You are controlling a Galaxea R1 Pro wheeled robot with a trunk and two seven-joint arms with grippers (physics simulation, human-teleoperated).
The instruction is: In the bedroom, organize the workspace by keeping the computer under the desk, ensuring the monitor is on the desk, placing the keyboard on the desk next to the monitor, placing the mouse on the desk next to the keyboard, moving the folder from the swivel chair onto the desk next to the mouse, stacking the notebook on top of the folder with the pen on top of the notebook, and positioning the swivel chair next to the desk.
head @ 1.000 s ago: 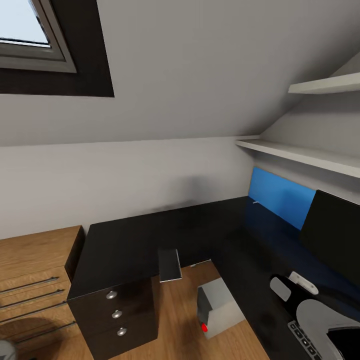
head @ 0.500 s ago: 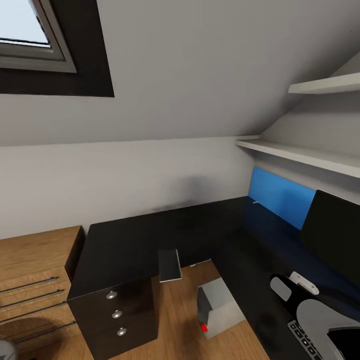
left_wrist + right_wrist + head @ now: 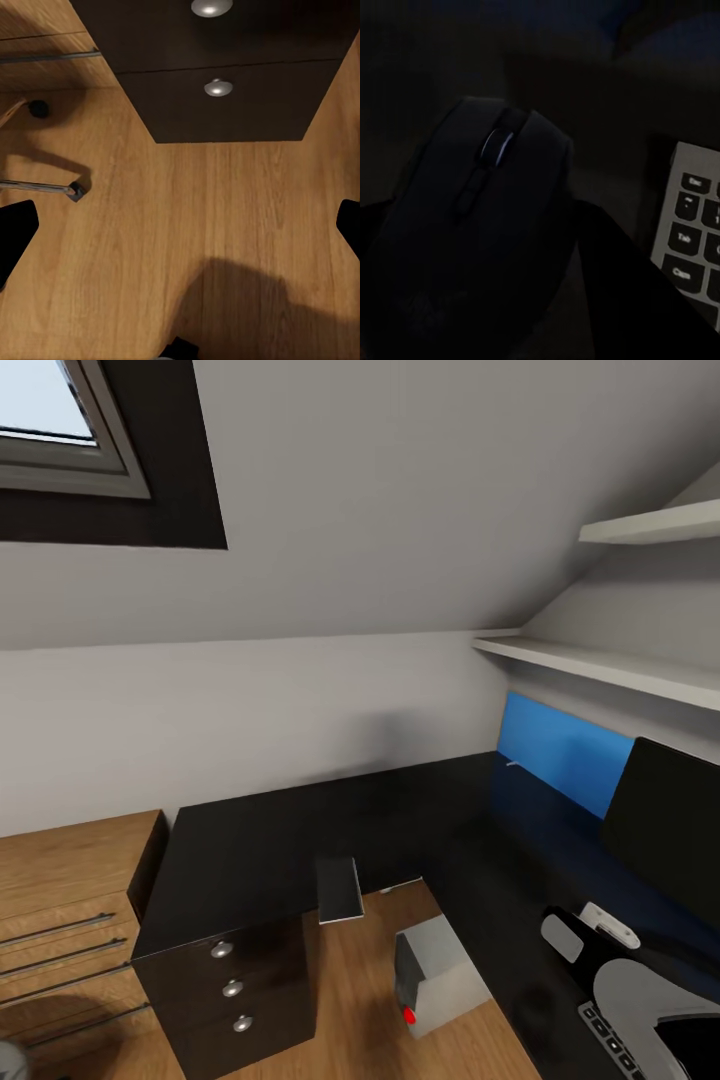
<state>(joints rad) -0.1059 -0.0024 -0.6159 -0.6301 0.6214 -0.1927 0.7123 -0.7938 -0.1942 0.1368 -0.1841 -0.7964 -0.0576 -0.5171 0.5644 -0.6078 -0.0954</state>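
Your right jaws grip the mouse point(image 3: 472, 232) beside the keyboard point(image 3: 694, 240); left jaws gape empty; folder work remains.

Black desk point(image 3: 300, 840), grey computer point(image 3: 440, 970) w/ red dot, blue panel point(image 3: 560, 750).

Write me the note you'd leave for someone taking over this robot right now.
Left gripper: open, empty, above the floor by the drawers.
Right gripper: around the mouse, beside the keyboard; too dark to tell if clamped.
Done: monitor on the desk; computer on the floor at its inner corner.
Left: settle mouse; folder, notebook (at the desk edge), pen, chair.
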